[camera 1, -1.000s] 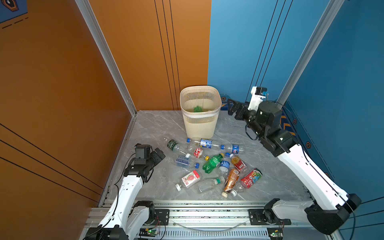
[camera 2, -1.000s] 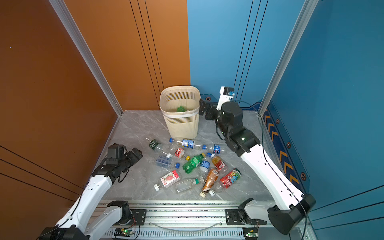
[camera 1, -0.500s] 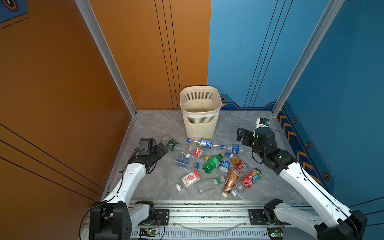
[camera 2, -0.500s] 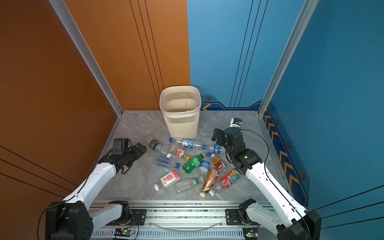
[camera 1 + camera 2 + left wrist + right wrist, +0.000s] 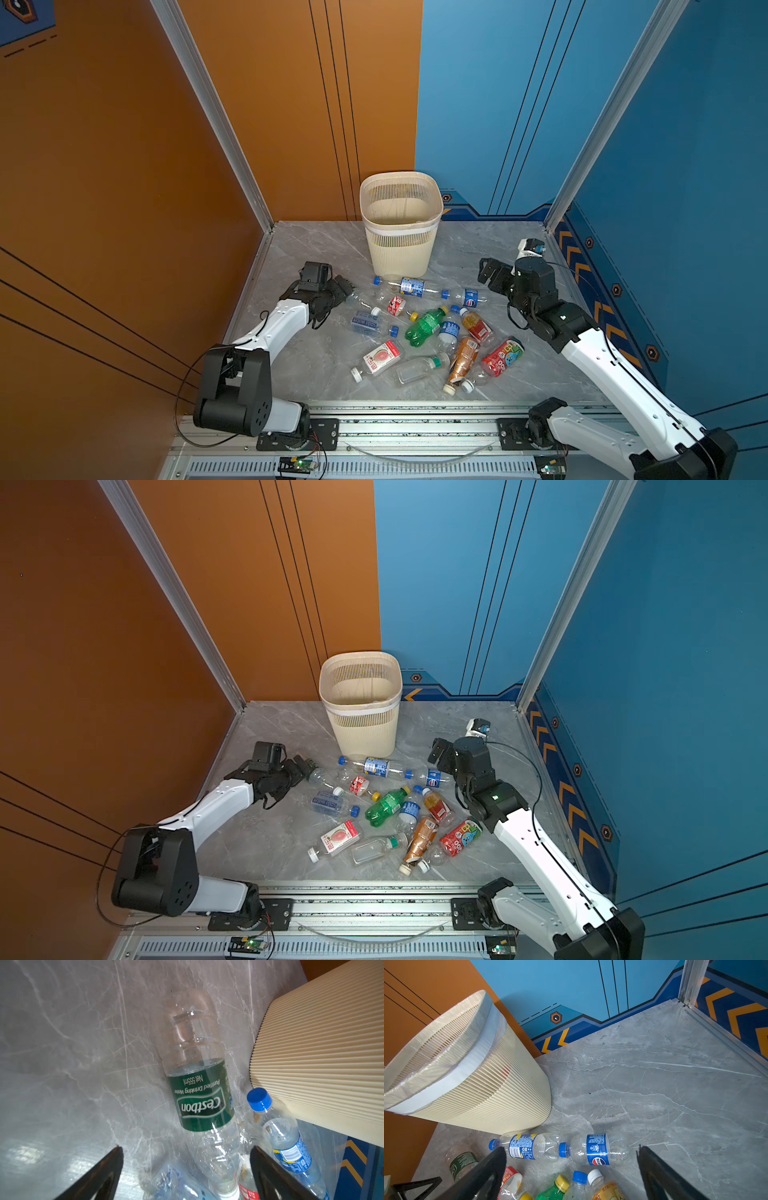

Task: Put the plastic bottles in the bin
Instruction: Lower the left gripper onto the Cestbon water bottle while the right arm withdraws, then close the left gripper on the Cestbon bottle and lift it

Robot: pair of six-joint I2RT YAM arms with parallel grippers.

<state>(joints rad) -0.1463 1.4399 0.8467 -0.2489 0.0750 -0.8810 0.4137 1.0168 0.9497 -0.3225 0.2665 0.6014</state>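
Note:
The cream slatted bin (image 5: 401,224) (image 5: 360,712) stands at the back of the floor. Several plastic bottles lie in front of it in both top views, among them a green one (image 5: 426,326) and a Pepsi-labelled one (image 5: 467,297). My left gripper (image 5: 343,286) (image 5: 187,1152) is open and low over a clear bottle with a dark green label (image 5: 200,1095); that bottle's neck end lies between the fingers, untouched. My right gripper (image 5: 488,272) (image 5: 571,1150) is open above the Pepsi bottle (image 5: 598,1150), beside the bin (image 5: 467,1076).
Orange wall panels close the left side and half the back, and blue ones the other half and the right. An aluminium rail (image 5: 395,415) runs along the front edge. A blue-capped bottle (image 5: 286,1136) lies against the bin's foot (image 5: 322,1053), next to my left fingers.
My right arm came down from beside the bin's rim to well above the floor near the Pepsi bottle. My left gripper moved forward to the green-labelled bottle. The green thing seen in the bin's mouth no longer shows.

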